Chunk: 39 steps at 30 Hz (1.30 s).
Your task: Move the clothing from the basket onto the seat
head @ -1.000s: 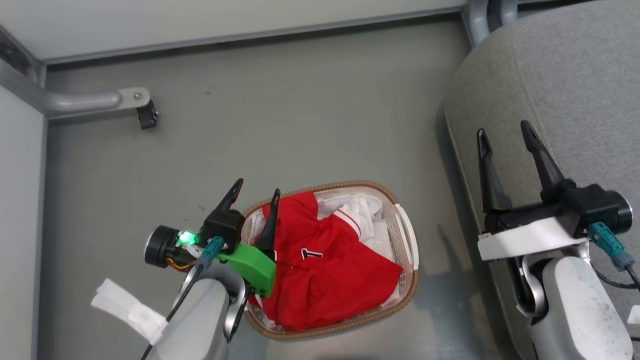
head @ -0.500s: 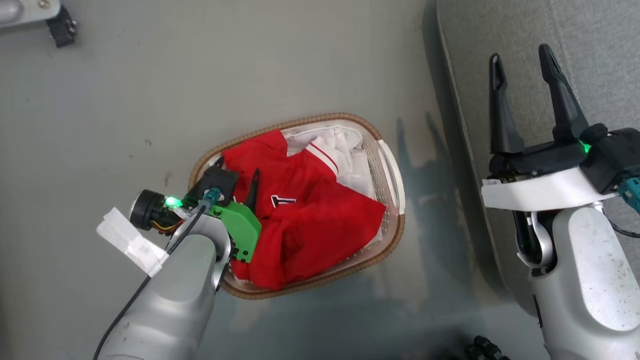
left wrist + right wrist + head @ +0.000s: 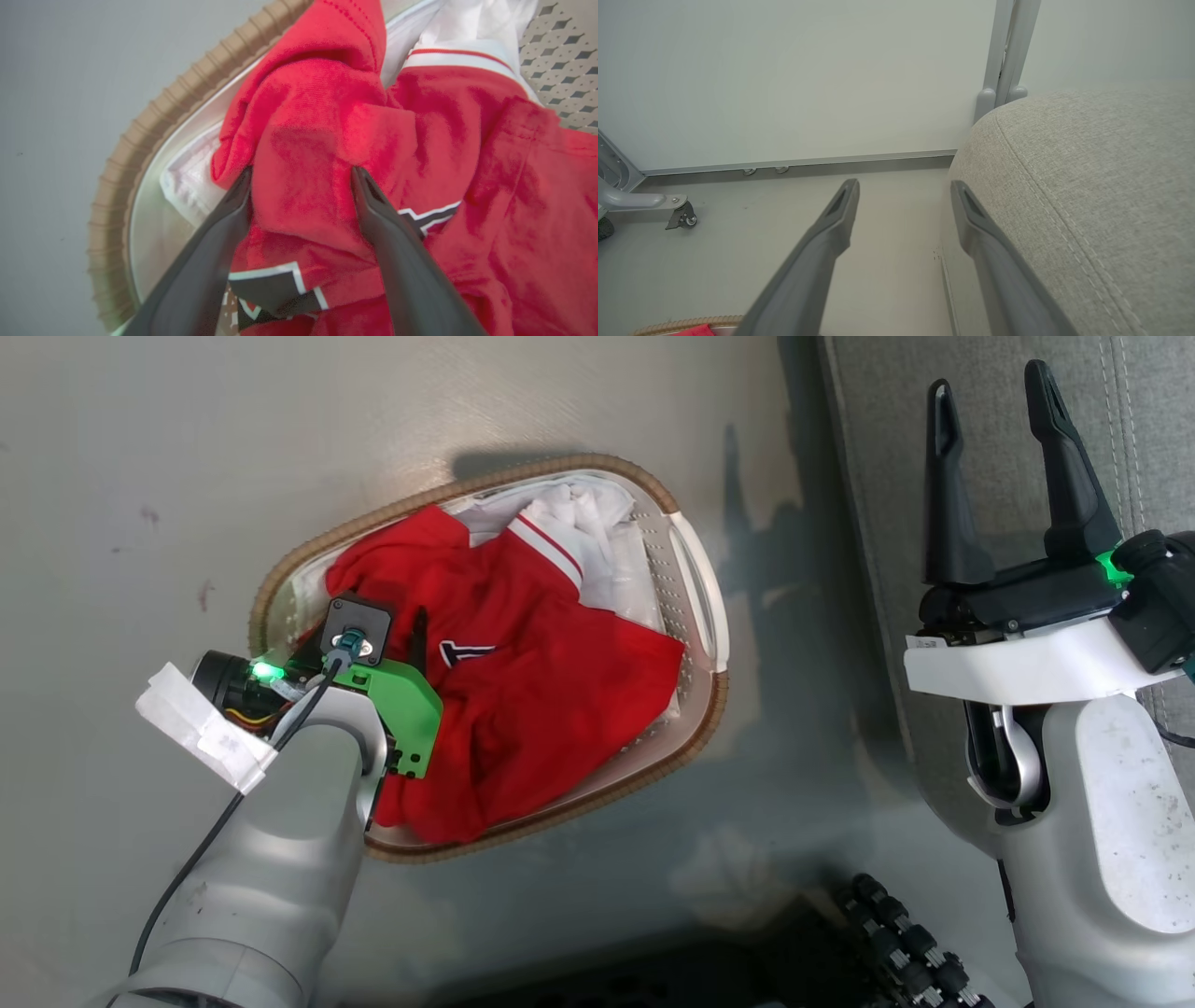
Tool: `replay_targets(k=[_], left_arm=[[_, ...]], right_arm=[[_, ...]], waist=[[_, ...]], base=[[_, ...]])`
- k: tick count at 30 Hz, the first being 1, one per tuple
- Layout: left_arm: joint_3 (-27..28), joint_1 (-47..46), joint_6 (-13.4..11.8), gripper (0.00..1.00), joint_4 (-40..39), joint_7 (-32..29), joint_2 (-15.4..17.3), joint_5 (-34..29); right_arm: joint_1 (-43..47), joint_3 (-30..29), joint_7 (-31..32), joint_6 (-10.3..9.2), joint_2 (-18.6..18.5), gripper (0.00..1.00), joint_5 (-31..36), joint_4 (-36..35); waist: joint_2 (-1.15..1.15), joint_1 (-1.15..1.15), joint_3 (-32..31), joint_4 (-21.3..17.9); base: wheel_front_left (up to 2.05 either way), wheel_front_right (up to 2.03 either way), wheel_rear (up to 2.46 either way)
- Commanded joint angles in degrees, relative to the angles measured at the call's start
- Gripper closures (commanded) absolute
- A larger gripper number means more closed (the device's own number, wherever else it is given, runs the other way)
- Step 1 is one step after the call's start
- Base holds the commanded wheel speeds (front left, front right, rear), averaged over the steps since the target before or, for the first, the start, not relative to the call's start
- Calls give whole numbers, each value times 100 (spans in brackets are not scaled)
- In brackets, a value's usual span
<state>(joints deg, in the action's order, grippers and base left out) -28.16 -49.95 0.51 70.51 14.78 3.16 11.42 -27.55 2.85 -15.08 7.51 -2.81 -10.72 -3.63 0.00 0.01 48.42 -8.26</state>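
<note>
Two dark fingers of the left gripper stand apart and press down into the clothing near the left end of the basket, with a raised fold of red fabric between them and nothing clamped yet. We see the red pile filling most of the basket, heaped from the left end to the near rim. Its black-and-white lettering lies just beside the fingers, and a white striped trim runs toward the far rim, where a crumpled white sheet shows underneath. We judge the garment light, soft and limp: it will not resist a pinch, but it will sag and trail once lifted, and a thin bite may slide out of smooth fingers. The fold between the fingers looks the best place to take hold, since it is thick, stands proud of the pile and lies clear of the white sheet; closing there should gather several layers. We would mind the trailing hem catching on the brown woven rim, and the sheet coming up with it. Right of the basket lies a strip of bare floor, and beyond it the seat, with none of the red on it. The right gripper hovers over the seat's left edge, its fingers apart and holding nothing.
</note>
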Motion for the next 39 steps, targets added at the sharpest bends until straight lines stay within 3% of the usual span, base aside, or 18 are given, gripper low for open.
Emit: replay_targets(k=[1,2,4,5,14,24,32,39], left_arm=[[-11,-87,25,21,31,39,38,64],[-27,-76,49,52,61,39,30,78],[-63,-28,114,95,94,43,17,94],[-85,3,146,100,98,40,12,97],[-222,587,251,100,-634,44,-21,250],[-197,1614,330,100,-1895,38,2,304],[-296,1911,496,100,-2500,39,317,55],[-509,1529,627,100,-2851,8,731,-34]], right_arm=[[-49,-2,-14,-4,-16,0,-36,5],[-43,-3,-13,-4,-16,0,-37,26],[-24,-7,-14,-4,-16,0,-40,60],[-13,-11,-13,-4,-15,0,-39,73],[227,82,-13,-4,-18,0,76,280],[914,79,-14,-5,-19,0,331,646],[1564,151,-14,-5,-19,0,419,901],[1988,215,-13,-5,-19,0,430,1023]], waist=[[0,-1,116,-125],[0,-1,94,-127],[0,-1,36,-124],[0,-1,-7,-114],[0,-1,-711,66],[0,-1,-2226,419],[0,-1,-3448,588],[0,-1,-4187,614]], base=[[0,0,0],[0,0,0],[0,0,0],[0,0,0],[0,0,0],[0,0,0],[0,0,0],[0,0,0]])
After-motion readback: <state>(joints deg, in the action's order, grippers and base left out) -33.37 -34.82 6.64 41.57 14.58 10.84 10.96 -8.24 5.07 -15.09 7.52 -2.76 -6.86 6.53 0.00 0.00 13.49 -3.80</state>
